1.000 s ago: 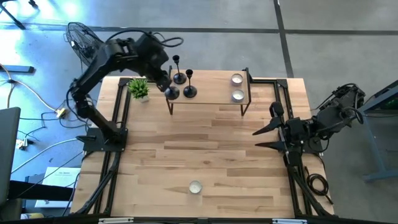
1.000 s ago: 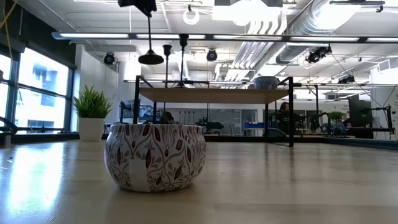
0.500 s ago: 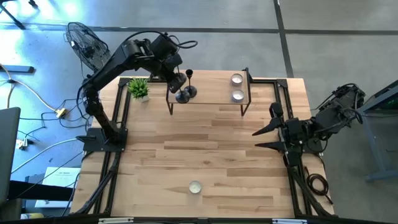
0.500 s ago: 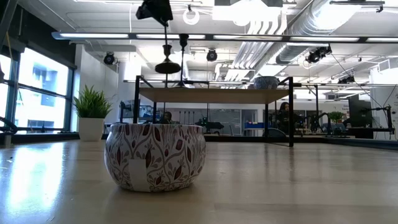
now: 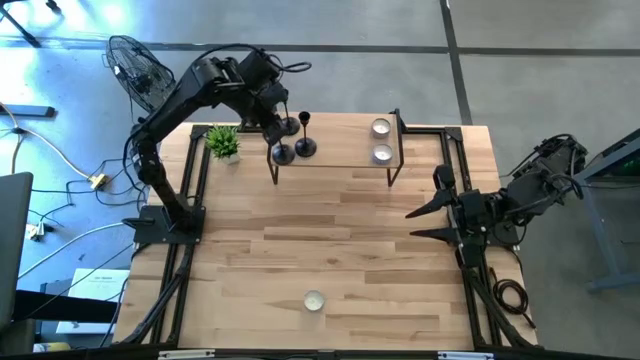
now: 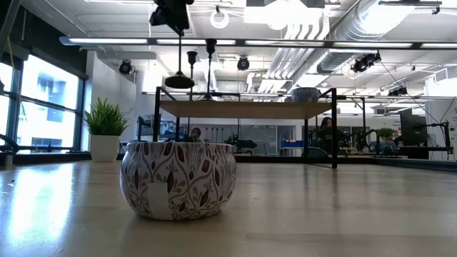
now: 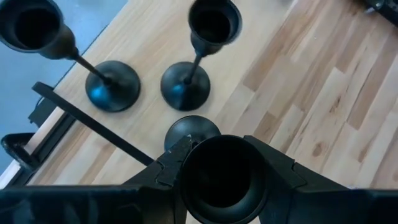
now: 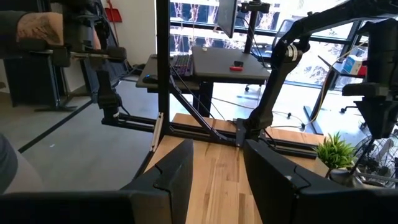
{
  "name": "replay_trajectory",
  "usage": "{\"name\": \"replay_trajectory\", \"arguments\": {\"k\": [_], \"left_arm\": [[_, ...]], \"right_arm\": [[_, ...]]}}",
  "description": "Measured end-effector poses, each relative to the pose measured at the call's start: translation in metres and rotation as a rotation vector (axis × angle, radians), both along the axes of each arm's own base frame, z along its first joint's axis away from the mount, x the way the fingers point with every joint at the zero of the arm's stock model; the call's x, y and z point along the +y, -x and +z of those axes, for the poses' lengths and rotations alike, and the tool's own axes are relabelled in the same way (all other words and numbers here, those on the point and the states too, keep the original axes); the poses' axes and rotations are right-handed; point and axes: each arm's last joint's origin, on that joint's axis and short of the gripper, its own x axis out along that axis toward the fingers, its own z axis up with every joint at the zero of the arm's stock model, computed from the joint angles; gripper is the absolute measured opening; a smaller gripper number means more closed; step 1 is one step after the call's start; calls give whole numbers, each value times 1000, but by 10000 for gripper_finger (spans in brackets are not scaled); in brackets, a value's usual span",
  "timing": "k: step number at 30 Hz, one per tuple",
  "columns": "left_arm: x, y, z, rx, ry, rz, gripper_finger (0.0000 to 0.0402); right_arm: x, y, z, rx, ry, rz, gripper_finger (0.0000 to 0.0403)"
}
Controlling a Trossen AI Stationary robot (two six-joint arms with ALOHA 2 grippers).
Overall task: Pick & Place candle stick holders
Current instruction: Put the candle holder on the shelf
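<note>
My left gripper (image 5: pixel 272 120) hangs over the left end of the raised wooden shelf (image 5: pixel 345 150), shut on a black candle stick holder (image 6: pixel 179 57). That holder's round base (image 5: pixel 283 153) hovers above the shelf top. Two more black holders (image 5: pixel 290 125) (image 5: pixel 305 147) stand upright on their round bases on the shelf just beyond it, and they also show in the left wrist view (image 7: pixel 112 93) (image 7: pixel 185 93). My right gripper (image 5: pixel 428 221) waits open at the table's right side, with nothing between its fingers (image 8: pixel 177 177). My left gripper pinches the holder's top cup (image 7: pixel 224 180) between its two fingers, one on each side. The fingers come from above, slanting down. The holder hangs upright below them by its thin stem (image 6: pixel 179 53). Its base (image 6: pixel 179 81) is clear of the shelf top.
Two tealight cups (image 5: pixel 381 127) (image 5: pixel 381 154) sit on the shelf's right end. A third cup (image 5: pixel 314 300), with a patterned wall (image 6: pixel 178 178), stands near the table's front edge. A small potted plant (image 5: pixel 223 142) stands left of the shelf. Bare wood lies between shelf and front.
My left gripper has carried the held holder a little toward the table's right, then partly back, and has sunk toward the shelf. The holder has stayed upright, its base lower than before and still above the shelf top.
</note>
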Motion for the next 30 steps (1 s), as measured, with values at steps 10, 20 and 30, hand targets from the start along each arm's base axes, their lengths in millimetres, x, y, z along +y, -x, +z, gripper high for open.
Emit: {"name": "replay_trajectory", "arguments": {"k": [10,20,30], "left_arm": [[12,-2,-2,-23,-7,22,124],[21,-16,-18,32,28,-5,124],[20,-14,-20,78,13,5,124]], "right_arm": [[-1,0,-1,2,11,-36,138],[-1,0,-3,22,0,-42,138],[-1,-1,-5,47,-2,-51,138]]}}
